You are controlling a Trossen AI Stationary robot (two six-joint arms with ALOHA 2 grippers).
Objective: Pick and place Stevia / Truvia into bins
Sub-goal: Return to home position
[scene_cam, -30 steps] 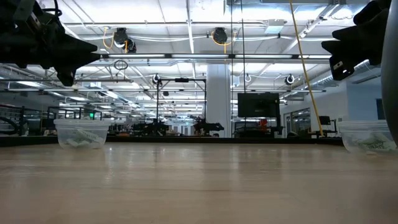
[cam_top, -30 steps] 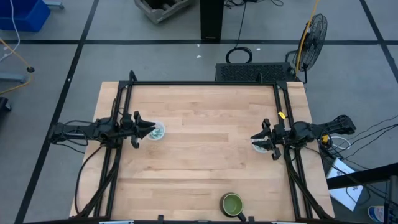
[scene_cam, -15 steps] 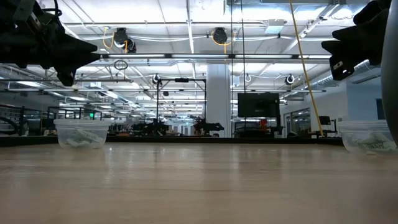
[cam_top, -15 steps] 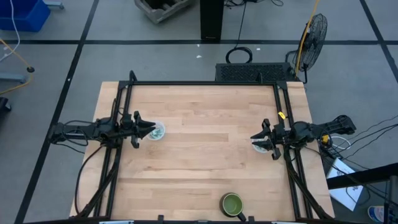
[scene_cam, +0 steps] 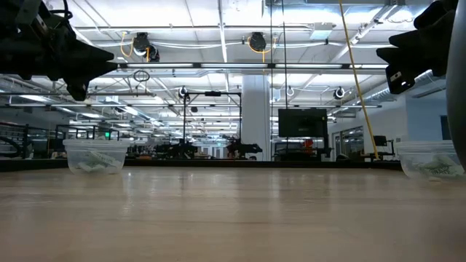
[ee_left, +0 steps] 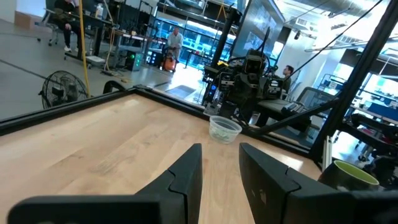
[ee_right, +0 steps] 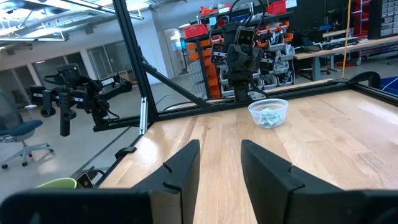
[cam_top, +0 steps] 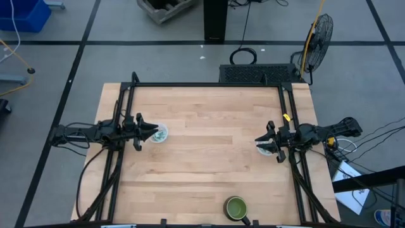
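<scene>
you see two small round translucent cups, upright on table (cam_top: 209, 152), well apart. left cup (scene_cam: 95, 148) near table's left side; pale green-white sachets (ee_right: 269, 118) heaped loose in bottom, count unclear. right cup (scene_cam: 429, 151) near right side, same fill of sachets.
</scene>
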